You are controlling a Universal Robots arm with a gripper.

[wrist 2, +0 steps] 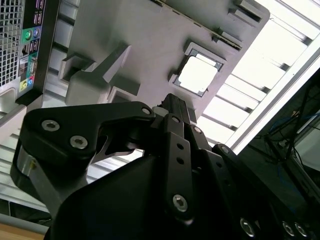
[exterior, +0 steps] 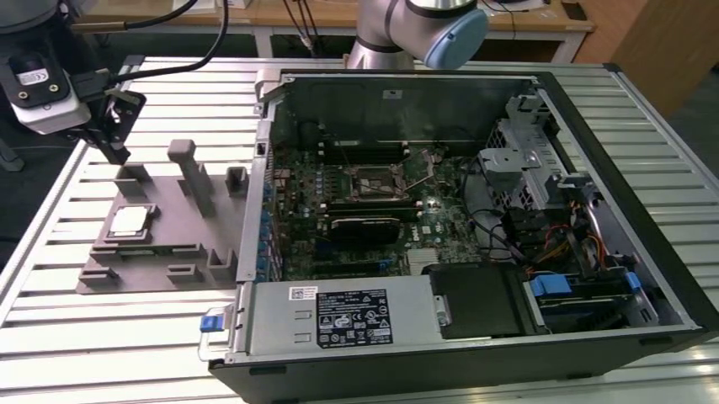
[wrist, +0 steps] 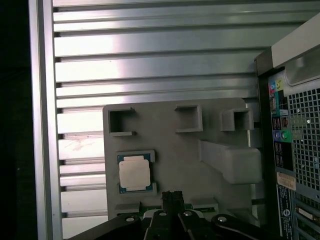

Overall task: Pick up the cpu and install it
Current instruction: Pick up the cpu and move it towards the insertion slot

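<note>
The cpu, a small square chip with a pale silver top, lies flat in a recess of the grey holder plate at the exterior view's left. It also appears in both wrist views. My gripper hangs above the far end of the plate, a short way above and beyond the cpu, not touching it. Its black fingers stand together, shut, with nothing between them, and look the same in the second wrist view. The open computer case holds the motherboard, with its socket near the middle.
Grey upright blocks rise from the holder plate close to my gripper. The case's side wall stands right beside the plate. A power supply and drive bays fill the case. All rests on a slatted metal table.
</note>
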